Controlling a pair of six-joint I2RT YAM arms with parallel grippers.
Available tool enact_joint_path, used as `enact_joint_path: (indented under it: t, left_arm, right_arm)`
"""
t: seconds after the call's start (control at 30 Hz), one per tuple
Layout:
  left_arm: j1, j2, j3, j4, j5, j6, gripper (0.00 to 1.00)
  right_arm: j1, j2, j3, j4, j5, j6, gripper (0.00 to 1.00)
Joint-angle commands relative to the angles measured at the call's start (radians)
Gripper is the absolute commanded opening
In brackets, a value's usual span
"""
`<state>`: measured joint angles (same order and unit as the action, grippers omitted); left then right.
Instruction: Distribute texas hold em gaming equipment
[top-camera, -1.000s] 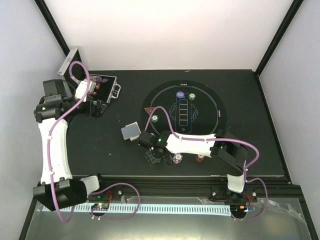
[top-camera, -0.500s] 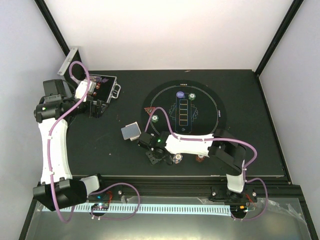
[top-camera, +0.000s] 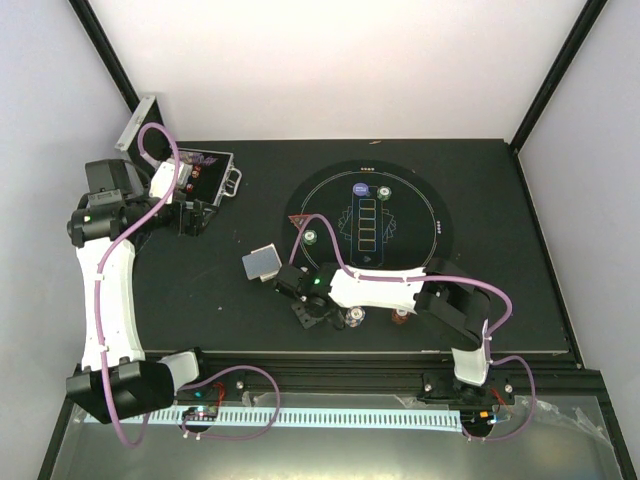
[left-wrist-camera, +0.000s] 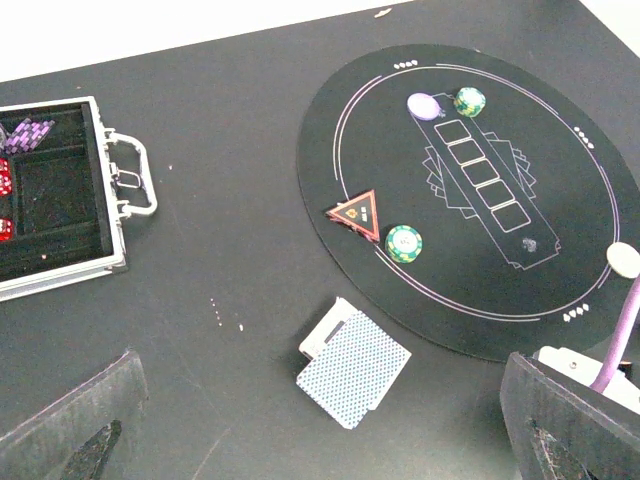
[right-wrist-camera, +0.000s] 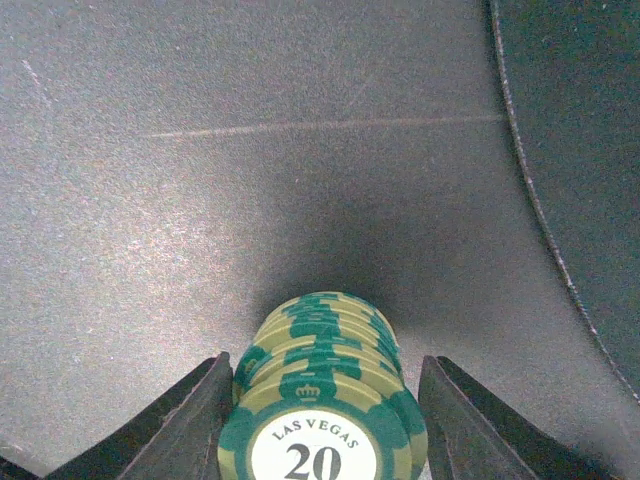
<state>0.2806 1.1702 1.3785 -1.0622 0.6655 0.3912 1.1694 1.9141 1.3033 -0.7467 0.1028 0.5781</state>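
Observation:
A stack of green poker chips (right-wrist-camera: 320, 420) stands on the table between the fingers of my right gripper (right-wrist-camera: 326, 365). The left finger is at the stack's side and the right finger (right-wrist-camera: 470, 420) stands a small gap off, so the jaws are open around it. From above, this gripper (top-camera: 309, 314) is low at the round mat's near-left edge. A deck of grey-blue backed cards (left-wrist-camera: 352, 368) lies left of the mat. Single green chips (left-wrist-camera: 404, 243) (left-wrist-camera: 469, 101) and a pale chip (left-wrist-camera: 424, 105) rest on the mat. My left gripper (top-camera: 190, 215) hovers wide open beside the case, holding nothing.
The silver hinged case (left-wrist-camera: 118, 205) lies open at the far left with red and purple pieces inside. The round black mat (top-camera: 430, 200) carries a red triangle marker (left-wrist-camera: 356, 213). A white chip stack (top-camera: 357, 317) and a brown-red stack (top-camera: 400, 316) stand by the right forearm.
My right gripper's jaws have narrowed around the green chip stack. The left arm has not moved.

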Motion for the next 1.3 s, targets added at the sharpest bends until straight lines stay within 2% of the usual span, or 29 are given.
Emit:
enact_joint_path:
  t: [0.0,0.23,0.47,0.73,0.9,1.1,1.27]
  left_arm:
    - [0.007,-0.023,0.021,-0.002,0.006,0.011,0.99]
    - [0.006,-0.027,0.014,-0.003,0.006,0.011,0.99]
    - [0.006,-0.031,0.015,-0.003,0.002,0.014,0.99]
    - [0.006,-0.032,0.018,-0.002,-0.004,0.012,0.99]
    - [0.006,-0.033,0.018,0.002,-0.004,0.008,0.99]
    - [0.007,-0.032,0.021,0.001,-0.003,0.007,0.99]
    - [0.006,-0.034,0.024,-0.002,-0.003,0.007,0.99]
  right_arm:
    - [-0.001,-0.014,0.033,-0.018,0.027,-0.006,0.53]
    - [-0.001,-0.015,0.030,-0.019,0.027,-0.001,0.43]
    - [-0.001,-0.006,0.021,-0.010,0.025,0.002,0.42]
    - [-0.001,-0.037,0.040,-0.029,0.017,0.001,0.27]
    - [-0.011,-0.103,0.069,-0.083,0.066,-0.002,0.24]
    - [-0.078,-0.175,0.055,-0.145,0.121,-0.012,0.24]
    - [-0.238,-0.256,-0.070,-0.123,0.134,-0.043,0.24]
